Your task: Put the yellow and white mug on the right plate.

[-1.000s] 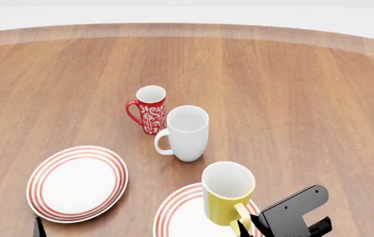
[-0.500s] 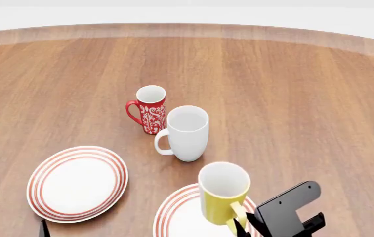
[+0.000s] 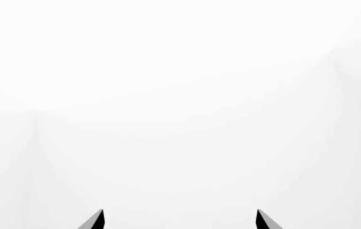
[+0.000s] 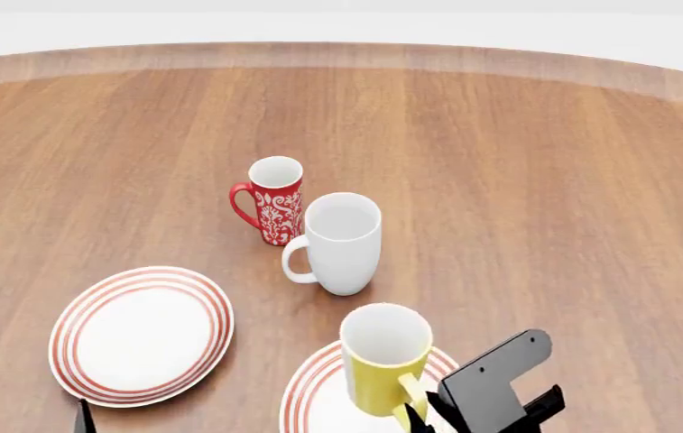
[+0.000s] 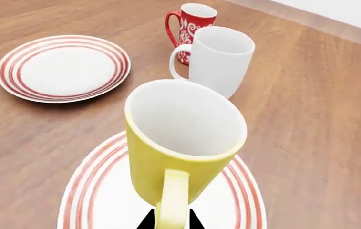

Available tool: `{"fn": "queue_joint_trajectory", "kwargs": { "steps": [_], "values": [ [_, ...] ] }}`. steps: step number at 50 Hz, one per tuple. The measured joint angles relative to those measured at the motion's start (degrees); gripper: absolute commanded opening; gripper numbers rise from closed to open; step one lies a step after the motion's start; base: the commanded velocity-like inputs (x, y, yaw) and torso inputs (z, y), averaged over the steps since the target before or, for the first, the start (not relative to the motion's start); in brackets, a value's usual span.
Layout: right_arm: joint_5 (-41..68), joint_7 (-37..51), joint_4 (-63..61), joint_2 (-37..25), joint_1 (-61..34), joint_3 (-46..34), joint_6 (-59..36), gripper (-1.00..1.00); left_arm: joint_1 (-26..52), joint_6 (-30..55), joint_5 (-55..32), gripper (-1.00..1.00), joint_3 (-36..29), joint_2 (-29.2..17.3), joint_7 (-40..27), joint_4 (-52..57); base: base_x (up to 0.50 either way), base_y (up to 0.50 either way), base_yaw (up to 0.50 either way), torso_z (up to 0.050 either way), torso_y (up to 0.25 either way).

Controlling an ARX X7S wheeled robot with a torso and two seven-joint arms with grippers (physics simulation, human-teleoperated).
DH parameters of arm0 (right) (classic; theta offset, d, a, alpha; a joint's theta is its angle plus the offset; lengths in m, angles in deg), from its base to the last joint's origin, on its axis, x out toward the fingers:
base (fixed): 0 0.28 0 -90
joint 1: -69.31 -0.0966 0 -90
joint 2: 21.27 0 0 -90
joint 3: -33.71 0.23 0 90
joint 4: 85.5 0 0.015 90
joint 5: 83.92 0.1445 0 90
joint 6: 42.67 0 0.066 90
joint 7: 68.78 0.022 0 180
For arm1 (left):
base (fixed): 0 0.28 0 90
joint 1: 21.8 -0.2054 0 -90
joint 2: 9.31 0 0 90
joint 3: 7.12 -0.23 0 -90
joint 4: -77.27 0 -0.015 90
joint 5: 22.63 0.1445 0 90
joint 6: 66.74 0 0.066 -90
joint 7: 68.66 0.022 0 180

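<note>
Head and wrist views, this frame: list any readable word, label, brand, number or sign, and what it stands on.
None: no text, number or brand shows in any view.
The red mug bears only a white floral pattern, no letters.
The yellow and white mug, the white mug and both plates, the right plate included, are unmarked apart from red rings.
The left wrist view shows only blank white.

The yellow and white mug (image 4: 383,370) stands upright over the right plate (image 4: 317,397), its handle turned toward the robot and caught between the fingertips of the right gripper (image 4: 419,420). To the left lies the left plate (image 4: 143,335), well apart. Behind the held mug stands the white mug (image 4: 340,243), and just behind that, slightly left, the red floral mug (image 4: 273,199) (all on the wooden table (image 4: 534,180)).
</note>
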Motion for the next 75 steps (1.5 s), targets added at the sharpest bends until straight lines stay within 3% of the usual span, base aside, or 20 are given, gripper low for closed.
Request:
{"fn": "queue_joint_trajectory", "kwargs": {
  "steps": [36, 70, 71, 75],
  "values": [
    [-0.8, -4.4, 11.3, 6.5, 0.9, 0.0, 0.0, -1.0, 0.5, 1.1, -0.8, 1.0, -0.9, -0.5, 0.0, -0.4, 0.0, 0.0, 0.0, 0.0, 0.0],
    [-1.7, -5.6, 12.2, 7.2, 2.3, 1.1, -0.5, -1.0, 0.6, 1.5, -1.0, 1.0, -1.7, -1.0, -0.4, -0.3, 0.0, 0.0, 0.0, 0.0, 0.0],
    [-1.8, -5.7, 12.2, 7.2, 2.3, 1.1, -0.5, 1.0, 0.6, 1.5, -1.0, 1.0, -1.7, -1.0, -0.4, -0.3, 0.0, 0.0, 0.0, 0.0, 0.0],
    [-1.9, -5.9, 12.4, 7.4, 2.5, 0.7, -0.6, 1.0, 0.6, 1.5, -1.0, 1.0, -1.8, -1.0, -0.4, -0.3, 0.0, 0.0, 0.0, 0.0, 0.0]
  ]
}}
